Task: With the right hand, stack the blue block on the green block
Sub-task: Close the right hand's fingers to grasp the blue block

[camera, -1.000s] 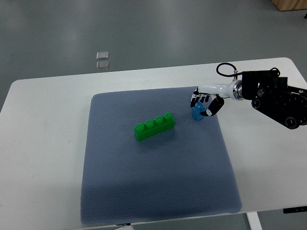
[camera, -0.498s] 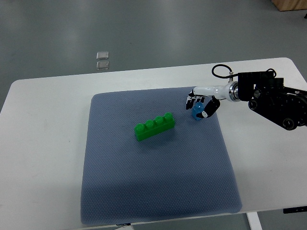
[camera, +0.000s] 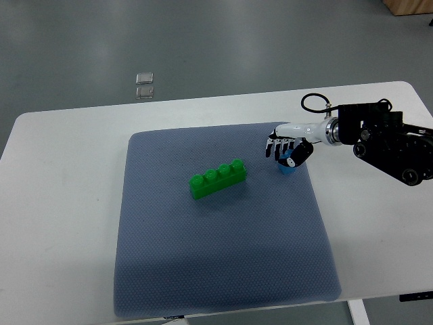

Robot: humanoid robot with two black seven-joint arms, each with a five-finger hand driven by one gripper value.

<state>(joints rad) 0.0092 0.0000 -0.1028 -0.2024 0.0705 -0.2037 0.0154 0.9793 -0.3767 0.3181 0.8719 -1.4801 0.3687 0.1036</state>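
Note:
A green four-stud block [camera: 218, 179] lies at a slant in the upper middle of the blue-grey mat [camera: 223, 271]. To its right, near the mat's right edge, my right hand [camera: 287, 152] comes in from the right and is curled over a small blue block [camera: 287, 166]. Only the lower part of the blue block shows beneath the fingers [camera: 275, 147] and the black thumb. The block seems to sit on or just above the mat. Less than half a block's length of mat separates the hand from the green block.
The mat lies on a white table [camera: 61, 203], whose right edge runs past the black forearm [camera: 389, 142]. A black cable loop [camera: 314, 101] sticks up at the wrist. Two small clear items [camera: 144, 86] lie on the floor beyond the table.
The right hand closed tighter over the blue block, and hand and block shifted slightly right and toward the near side. The green block has not moved.

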